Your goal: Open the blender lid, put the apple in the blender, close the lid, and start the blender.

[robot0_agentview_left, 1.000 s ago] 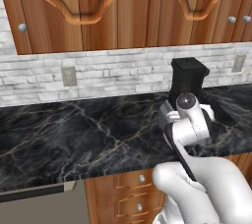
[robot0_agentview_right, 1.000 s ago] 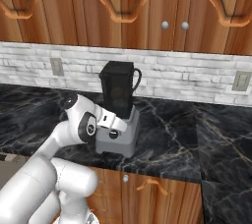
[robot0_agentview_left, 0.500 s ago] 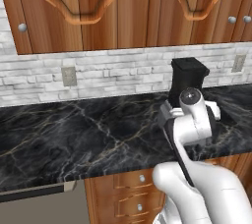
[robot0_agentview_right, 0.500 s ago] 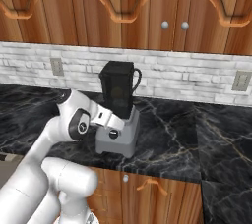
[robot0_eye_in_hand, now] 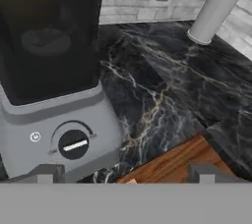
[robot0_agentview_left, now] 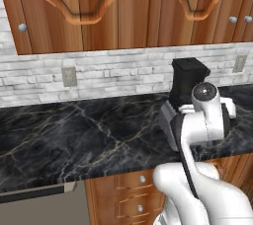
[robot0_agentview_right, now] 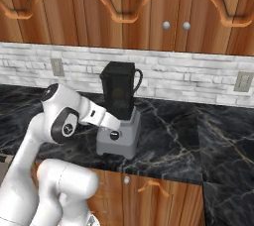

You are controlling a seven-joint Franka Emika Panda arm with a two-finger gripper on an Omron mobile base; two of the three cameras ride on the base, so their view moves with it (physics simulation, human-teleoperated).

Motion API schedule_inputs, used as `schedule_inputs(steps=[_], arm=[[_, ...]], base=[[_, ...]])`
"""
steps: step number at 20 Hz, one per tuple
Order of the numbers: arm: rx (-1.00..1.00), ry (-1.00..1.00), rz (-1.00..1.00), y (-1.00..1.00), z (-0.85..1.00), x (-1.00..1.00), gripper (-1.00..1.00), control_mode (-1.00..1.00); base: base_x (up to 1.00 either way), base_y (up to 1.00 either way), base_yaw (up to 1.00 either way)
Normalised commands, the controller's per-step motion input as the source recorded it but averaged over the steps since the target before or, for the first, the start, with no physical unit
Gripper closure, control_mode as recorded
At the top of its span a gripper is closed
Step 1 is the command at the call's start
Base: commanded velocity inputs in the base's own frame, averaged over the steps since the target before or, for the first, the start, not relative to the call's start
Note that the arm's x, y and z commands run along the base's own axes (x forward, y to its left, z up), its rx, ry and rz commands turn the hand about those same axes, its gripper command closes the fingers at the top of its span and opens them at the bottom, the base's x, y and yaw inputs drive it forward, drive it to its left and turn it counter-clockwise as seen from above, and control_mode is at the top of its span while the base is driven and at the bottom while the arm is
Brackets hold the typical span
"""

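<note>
While the black marble counter point(robot0_agentview_right: 198, 141) carries the boxy grey blender point(robot0_agentview_right: 119, 121) with its dark tapered jar against the white brick wall, the flat black lid point(robot0_agentview_right: 118, 65) sits on the jar. Judging by this, only starting remains: close on the round black knob point(robot0_eye_in_hand: 73, 144) and turn. The gripper point(robot0_eye_in_hand: 125, 176), before the blender, has spread wider than a second ago.

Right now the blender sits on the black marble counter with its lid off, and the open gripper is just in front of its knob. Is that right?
Not quite: the blender lid is on, capping the jar, as the right base view shows. The rest holds: the blender sits on the black marble counter, and the open gripper is just in front of its knob.
</note>
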Motion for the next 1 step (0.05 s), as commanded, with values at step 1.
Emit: schedule_inputs(steps=[1], arm=[[0.00, -0.05, -0.02, 0.00, 0.43, -0.68, -1.00, -1.00]], base=[[0.00, 0.00, 0.00]])
